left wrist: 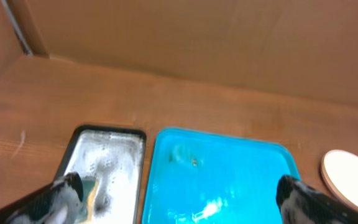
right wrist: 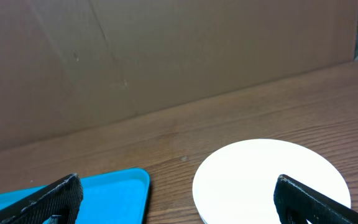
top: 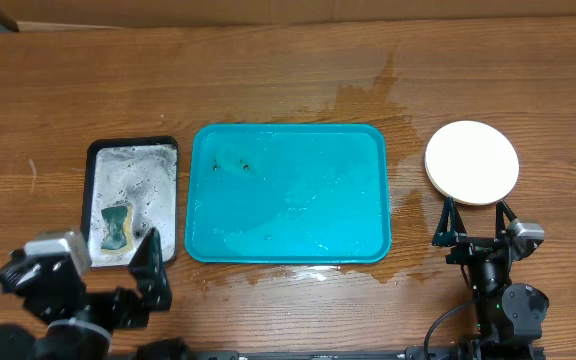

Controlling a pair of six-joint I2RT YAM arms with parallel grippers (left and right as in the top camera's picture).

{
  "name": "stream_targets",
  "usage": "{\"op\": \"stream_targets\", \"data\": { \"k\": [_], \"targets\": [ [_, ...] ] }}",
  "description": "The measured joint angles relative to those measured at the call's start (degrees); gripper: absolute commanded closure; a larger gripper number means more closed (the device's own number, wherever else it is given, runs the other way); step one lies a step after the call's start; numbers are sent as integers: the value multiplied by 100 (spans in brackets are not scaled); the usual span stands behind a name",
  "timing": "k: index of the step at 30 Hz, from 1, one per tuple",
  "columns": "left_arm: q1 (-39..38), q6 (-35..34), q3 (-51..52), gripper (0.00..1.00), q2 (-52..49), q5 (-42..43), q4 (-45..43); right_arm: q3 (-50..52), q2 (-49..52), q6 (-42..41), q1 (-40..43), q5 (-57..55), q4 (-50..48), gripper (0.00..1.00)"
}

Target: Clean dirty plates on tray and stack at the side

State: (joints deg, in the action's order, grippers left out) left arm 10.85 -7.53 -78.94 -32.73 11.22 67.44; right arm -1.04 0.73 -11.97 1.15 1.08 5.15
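Note:
The turquoise tray lies mid-table with no plates on it, only water and small brown specks. It also shows in the left wrist view and the right wrist view. The plates sit in one stack to the right of the tray, a white one on top; the stack shows in the right wrist view and the left wrist view. My left gripper is open and empty at the front left. My right gripper is open and empty just in front of the stack.
A black tray with soapy water and a yellow-green sponge lies left of the turquoise tray. A wet patch darkens the wood behind and around the tray. A cardboard wall stands at the back.

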Motion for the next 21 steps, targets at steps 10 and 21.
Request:
{"op": "stream_targets", "data": {
  "k": [10, 21],
  "targets": [
    [0, -1314, 3958, 0, 1386, 70, -6413, 0, 0, -2, 0, 2, 2, 0],
    [-363, -1679, 6835, 0, 2599, -275, -8546, 0, 0, 0, 0, 2, 0, 0]
  ]
}}
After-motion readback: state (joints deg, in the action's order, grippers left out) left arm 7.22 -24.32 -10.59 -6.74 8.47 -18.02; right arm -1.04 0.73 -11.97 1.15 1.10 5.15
